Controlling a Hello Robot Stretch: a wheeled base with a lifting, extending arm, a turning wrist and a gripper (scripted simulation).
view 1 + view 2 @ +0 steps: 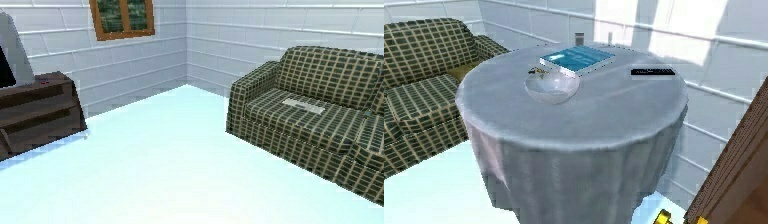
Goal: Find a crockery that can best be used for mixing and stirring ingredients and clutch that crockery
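Bowl (551, 85), pale and shallow, is the one thing in sight that suits mixing and stirring. It sits on the round table (504, 120) draped in a grey cloth, in the arm side view, on the table's nearer half and toward its left. Just behind it lies a blue book (581, 57), close to or touching its far rim, and a dark remote (652, 71) lies well apart to the right. The bowl is round, so it has no long axis to line up with. What matters is that it lies left of the line on which the arm would reach out, so I judge that the base must shift until that line meets the bowl before the arm extends and comes down on the near rim, away from the book. How the gripper's jaws stand cannot be told from these pictures. The forward view looks across bare floor to a plaid sofa (320, 110).
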